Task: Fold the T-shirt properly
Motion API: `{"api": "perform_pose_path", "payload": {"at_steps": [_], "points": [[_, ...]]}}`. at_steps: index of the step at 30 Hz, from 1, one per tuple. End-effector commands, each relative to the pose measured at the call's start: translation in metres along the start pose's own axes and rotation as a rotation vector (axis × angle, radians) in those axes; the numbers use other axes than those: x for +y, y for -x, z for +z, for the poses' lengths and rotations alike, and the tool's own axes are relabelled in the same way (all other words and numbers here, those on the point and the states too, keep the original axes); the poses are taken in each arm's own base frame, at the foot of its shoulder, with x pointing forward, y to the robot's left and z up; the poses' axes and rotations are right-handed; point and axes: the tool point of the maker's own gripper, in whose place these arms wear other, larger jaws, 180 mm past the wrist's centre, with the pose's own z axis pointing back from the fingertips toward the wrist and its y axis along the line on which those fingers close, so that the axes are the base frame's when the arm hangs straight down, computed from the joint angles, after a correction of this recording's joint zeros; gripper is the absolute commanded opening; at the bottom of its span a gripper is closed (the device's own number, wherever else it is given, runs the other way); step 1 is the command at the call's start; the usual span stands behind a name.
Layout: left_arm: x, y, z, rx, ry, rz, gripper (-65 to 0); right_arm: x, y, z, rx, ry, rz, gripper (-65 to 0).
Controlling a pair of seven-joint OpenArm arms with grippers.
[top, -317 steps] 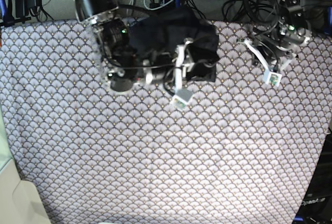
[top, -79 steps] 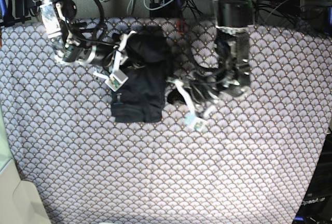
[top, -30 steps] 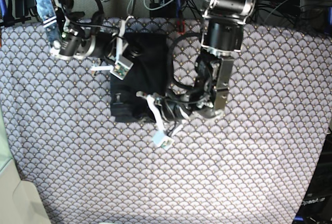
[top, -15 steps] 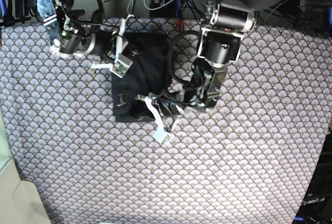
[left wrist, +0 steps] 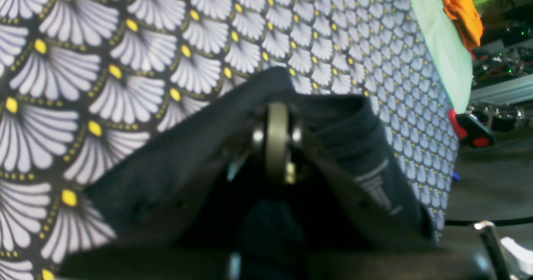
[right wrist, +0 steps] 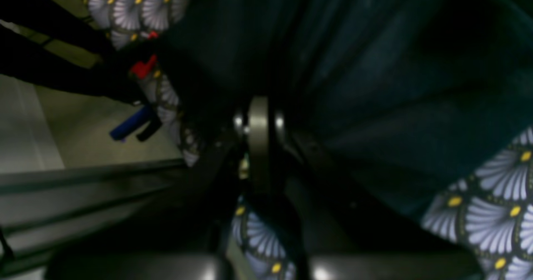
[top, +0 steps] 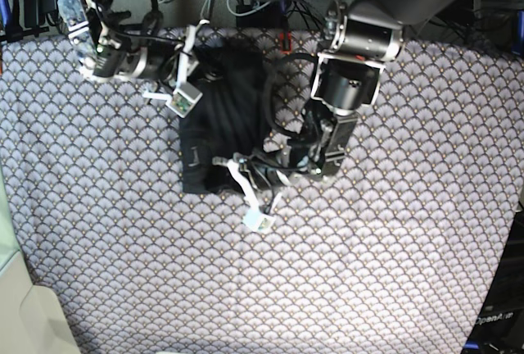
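Ten seconds back the T-shirt (top: 225, 116) lay bunched at the far middle of the table; it now lies further toward the base view's left as a narrower bundle. The left claw (top: 237, 175), formerly idle at the far edge, has reached across and closed on its near corner, while the right claw (top: 192, 71) has shifted to its far end

Both arms are reaching inward in the base view. The left arm (top: 352, 83) is descending from the upper right, forearm angled down and left, its left gripper (top: 233, 172) lying low with jaws closed. The right arm (top: 102, 47) is extending from the upper left, wrist roughly level, its right gripper (top: 196, 63) also sitting with jaws pressed together.
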Motion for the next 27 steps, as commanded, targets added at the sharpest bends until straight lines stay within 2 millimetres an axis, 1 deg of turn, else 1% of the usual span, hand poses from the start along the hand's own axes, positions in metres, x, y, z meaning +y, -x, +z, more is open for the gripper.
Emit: {"api": "perform_pose_path", "payload": {"at_steps": [1,3,5,7,8,10,12,14,16,17,19,21,22,23,27], "points": [[-0.005,-0.022,-0.002,-0.038,0.006,-0.024,-64.2,-0.002,0.009,0.008,0.058,0.013,0.039,-65.0],[-0.005,-0.018,-0.001,-0.003,0.008,-0.026,-64.2,0.005,0.005,0.015,0.047,0.013,0.067,-65.0],[-0.007,-0.031,0.003,-0.025,0.014,-0.038,-64.2,0.013,-0.003,0.02,0.027,0.009,0.094,-65.0],[-0.011,-0.046,0.009,-0.05,0.016,-0.077,-64.2,0.016,-0.003,0.025,0.033,0.006,0.116,-65.0],[-0.009,-0.053,0.015,-0.056,0.009,-0.1,-64.2,0.017,-0.003,0.026,0.033,0.005,0.12,-65.0],[-0.012,-0.065,0.022,-0.059,0.01,-0.136,-64.2,0.017,-0.004,0.028,0.029,0.008,0.123,-65.0],[-0.015,-0.065,0.03,-0.058,0.012,-0.154,-64.2,0.019,-0.003,0.029,0.032,0.007,0.125,-65.0],[-0.016,-0.072,0.044,-0.075,0.003,-0.191,-64.2,0.017,-0.002,0.038,0.035,0.024,0.136,-65.0],[-0.022,-0.074,0.053,-0.083,0.006,-0.218,-64.2,0.018,-0.003,0.045,0.029,0.036,0.144,-65.0],[-0.021,-0.076,0.059,-0.08,-0.003,-0.24,-64.2,0.018,-0.005,0.049,0.022,0.045,0.148,-65.0],[-0.016,-0.078,0.074,-0.067,-0.029,-0.279,-64.2,0.011,-0.005,0.056,0.019,0.077,0.141,-65.0],[-0.008,-0.071,0.091,-0.036,-0.068,-0.316,-64.3,0.001,0.004,0.067,0.039,0.113,0.127,-65.0],[-0.001,-0.069,0.102,-0.034,-0.095,-0.325,-64.2,-0.002,0.009,0.072,0.049,0.126,0.121,-65.0],[0.008,-0.063,0.114,-0.031,-0.124,-0.318,-64.2,-0.004,0.013,0.076,0.058,0.136,0.116,-65.0],[0.038,-0.05,0.166,-0.042,-0.252,-0.29,-64.2,-0.02,0.023,0.096,0.063,0.196,0.101,-65.0]]}}
